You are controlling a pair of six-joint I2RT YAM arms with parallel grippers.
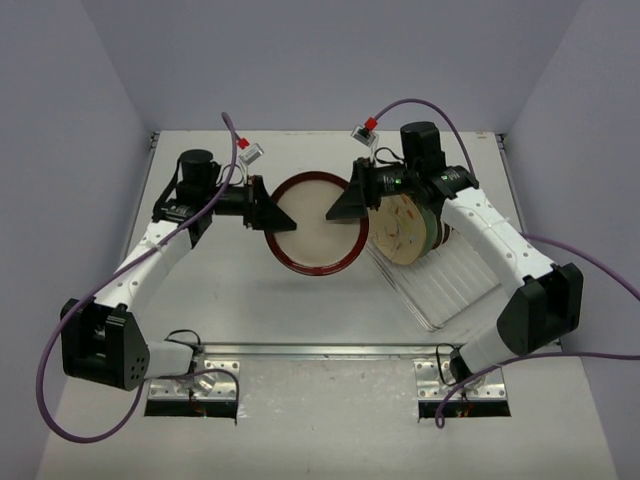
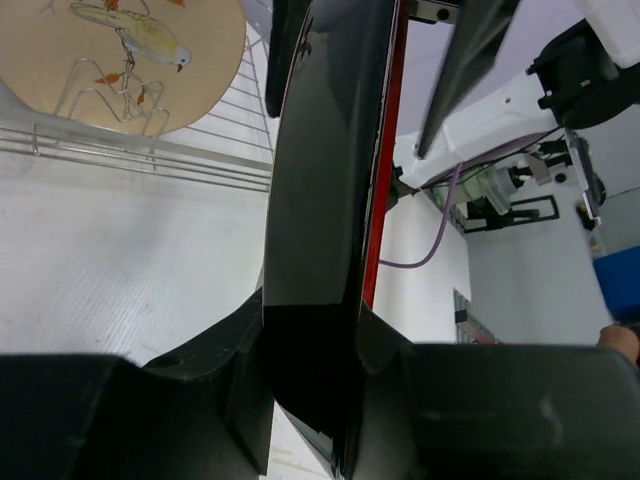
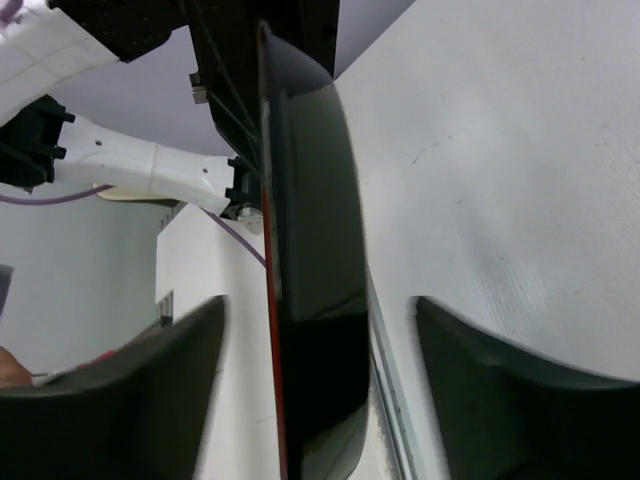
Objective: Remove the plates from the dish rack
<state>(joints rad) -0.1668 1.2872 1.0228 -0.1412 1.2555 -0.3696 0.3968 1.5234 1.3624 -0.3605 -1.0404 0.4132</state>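
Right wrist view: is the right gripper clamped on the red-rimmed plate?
No, the right gripper has both fingers clear of the red-rimmed plate, a gap showing on each side.

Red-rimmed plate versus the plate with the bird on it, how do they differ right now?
The red-rimmed plate has a plain beige face inside a red rim; the bird plate is cream with a painted bird and leaves. The red-rimmed plate is out of the dish rack, pinched at its edge by the left gripper; the bird plate stands in the rack's wires, ungripped. Both are round and similar in size.

White-and-black arms (image 1: pixel 150 255), purple cables (image 1: pixel 415 100)
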